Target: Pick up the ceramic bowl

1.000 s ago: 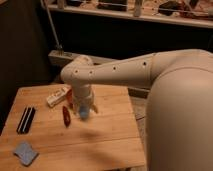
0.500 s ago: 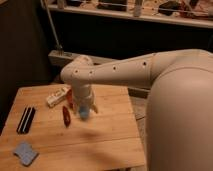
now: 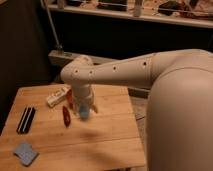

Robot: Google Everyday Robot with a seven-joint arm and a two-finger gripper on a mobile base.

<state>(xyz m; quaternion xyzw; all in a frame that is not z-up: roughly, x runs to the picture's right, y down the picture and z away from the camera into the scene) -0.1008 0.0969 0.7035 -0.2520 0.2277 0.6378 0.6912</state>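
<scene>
Gripper well above blue cup, ceramic bowl partly behind arm

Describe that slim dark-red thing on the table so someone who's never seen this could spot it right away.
Start at the wooden table and find the gripper, hanging well above it, in line with the blue cup. The dark-red thing lies just left of that cup. It is long and narrow, unlike the round cup and the white box behind it.
</scene>
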